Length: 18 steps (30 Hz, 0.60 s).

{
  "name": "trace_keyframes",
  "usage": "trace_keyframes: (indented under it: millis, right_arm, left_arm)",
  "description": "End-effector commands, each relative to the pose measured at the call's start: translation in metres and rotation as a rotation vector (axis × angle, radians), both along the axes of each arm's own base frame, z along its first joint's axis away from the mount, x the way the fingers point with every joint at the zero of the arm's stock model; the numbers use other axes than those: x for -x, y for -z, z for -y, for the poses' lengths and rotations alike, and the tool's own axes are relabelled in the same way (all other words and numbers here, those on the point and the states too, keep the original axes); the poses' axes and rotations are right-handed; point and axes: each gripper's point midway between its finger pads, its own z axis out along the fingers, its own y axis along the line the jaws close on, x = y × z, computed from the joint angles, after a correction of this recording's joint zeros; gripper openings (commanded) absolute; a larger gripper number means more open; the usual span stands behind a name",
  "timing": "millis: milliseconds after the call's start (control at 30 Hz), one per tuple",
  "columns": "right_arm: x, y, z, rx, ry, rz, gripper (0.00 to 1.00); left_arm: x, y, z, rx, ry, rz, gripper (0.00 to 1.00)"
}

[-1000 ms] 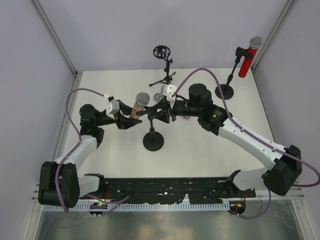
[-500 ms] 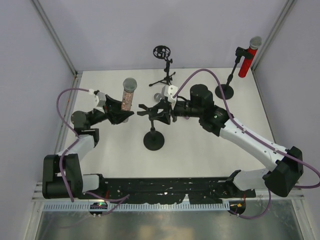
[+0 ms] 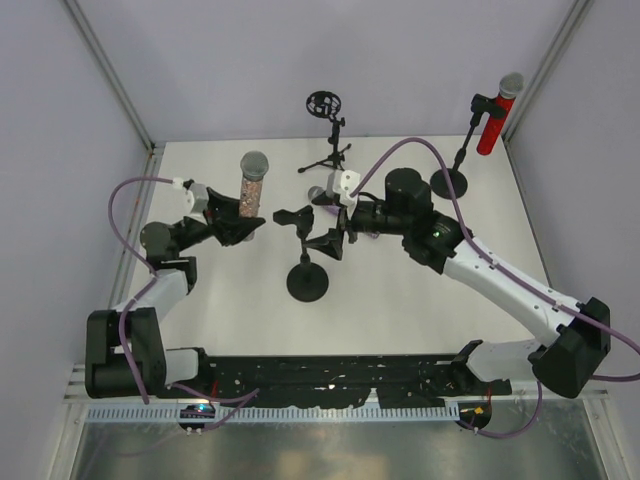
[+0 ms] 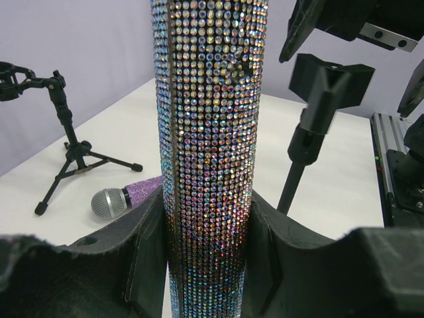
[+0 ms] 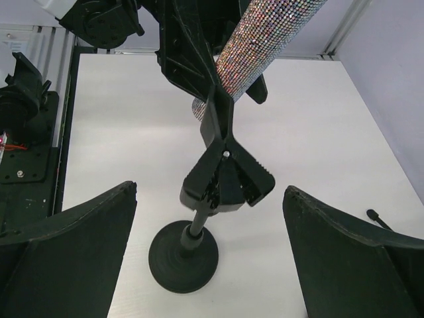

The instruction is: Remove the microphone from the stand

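**A:** Where is the microphone [image 3: 251,187]?

**B:** In the left claw [image 3: 243,222], upright, head at the top. It is the one covered in small glittering stones. The wrist view shows the two fingers [image 4: 142,262] pressed against the lower part of its body, one on each side, so that claw is clenched around it.

**A:** And the stand [image 3: 306,281]?

**B:** It is on the tabletop [image 3: 400,310] to the right of the microphone, and the two are apart. Its round base sits flat, the pole rises from it, and the clip [image 5: 227,173] on top holds nothing.

**A:** What about the right claw [image 3: 324,226]?

**B:** It is released, with the jaws spread wide. From its own camera, the fingers [image 5: 69,248] stand far out to either side of the clip without touching it. The glittering body of the microphone crosses the picture behind the top of the clip.

**A:** Anything else on the tabletop?

**B:** There is a small tripod [image 3: 328,150] with a ring mount at the back. A red microphone [image 3: 492,122] sits in a second round-based holder at the far right corner. A purple microphone [image 4: 126,199] with a silver head lies flat near the tripod's feet. In the overhead view the right wrist mostly hides it.
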Motion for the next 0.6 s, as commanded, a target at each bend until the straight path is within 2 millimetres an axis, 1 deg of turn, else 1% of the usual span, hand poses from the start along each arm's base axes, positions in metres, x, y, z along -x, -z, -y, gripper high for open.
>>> trace_keyframes:
  millis: [0, 33, 67, 100, 133, 167, 200, 233, 267, 300, 333, 367, 400, 433, 467, 500, 533, 567]
  right_arm:
    - [0.002, -0.042, 0.020, -0.030, 0.041, 0.113, 0.95]
    - [0.002, -0.046, 0.024, -0.021, 0.047, 0.135, 0.95]
    - [0.003, -0.049, 0.033, 0.000, 0.059, 0.169, 0.95]
    - [0.004, -0.058, 0.042, 0.003, 0.084, 0.200, 0.95]
    - [0.003, -0.055, 0.047, 0.034, 0.095, 0.226, 0.95]
    - [0.004, -0.063, 0.057, 0.041, 0.128, 0.258, 0.95]
    - [0.005, -0.060, 0.064, 0.077, 0.141, 0.290, 0.95]
    - [0.004, -0.064, 0.074, 0.097, 0.172, 0.340, 0.95]
    - [0.005, -0.059, 0.081, 0.124, 0.186, 0.341, 0.95]
    - [0.006, -0.065, 0.090, 0.134, 0.216, 0.385, 0.95]
    - [0.007, -0.056, 0.095, 0.155, 0.224, 0.382, 0.95]
    - [0.010, -0.062, 0.104, 0.153, 0.247, 0.418, 0.95]
    - [0.009, -0.053, 0.106, 0.169, 0.254, 0.412, 0.95]
    - [0.013, -0.056, 0.111, 0.160, 0.262, 0.431, 0.95]
    - [0.013, -0.048, 0.113, 0.169, 0.268, 0.425, 0.95]
    - [0.015, -0.050, 0.115, 0.148, 0.276, 0.429, 0.95]
    - [0.016, -0.044, 0.117, 0.145, 0.280, 0.424, 0.95]
    - [0.016, -0.046, 0.116, 0.128, 0.284, 0.426, 0.95]
  left_arm:
    - [-0.014, -0.023, -0.013, -0.031, -0.098, 0.118, 0.00]
    - [-0.020, -0.022, -0.017, -0.044, -0.132, 0.105, 0.00]
    - [-0.026, -0.024, -0.022, -0.075, -0.174, 0.126, 0.00]
    - [-0.034, -0.018, -0.028, -0.108, -0.227, 0.103, 0.00]
    - [-0.040, -0.019, -0.035, -0.158, -0.280, 0.134, 0.00]
    - [-0.045, -0.017, -0.041, -0.194, -0.325, 0.131, 0.00]
    - [-0.051, -0.017, -0.049, -0.245, -0.375, 0.163, 0.00]
    - [-0.057, -0.014, -0.056, -0.289, -0.420, 0.168, 0.00]
    - [-0.064, -0.009, -0.065, -0.336, -0.466, 0.145, 0.00]
    - [-0.071, -0.008, -0.074, -0.376, -0.510, 0.130, 0.00]
    - [-0.077, 0.001, -0.082, -0.428, -0.537, 0.103, 0.00]
    - [-0.082, 0.005, -0.090, -0.477, -0.570, 0.074, 0.00]
    - [-0.089, 0.010, -0.099, -0.514, -0.604, 0.049, 0.00]
    - [-0.096, 0.016, -0.110, -0.561, -0.650, 0.027, 0.00]
    - [-0.101, 0.018, -0.118, -0.602, -0.679, 0.020, 0.00]
    - [-0.109, 0.027, -0.148, -0.681, -0.823, -0.030, 0.00]
    - [-0.109, 0.027, -0.134, -0.675, -0.734, 0.000, 0.00]
    - [-0.112, 0.031, -0.138, -0.708, -0.742, -0.005, 0.00]
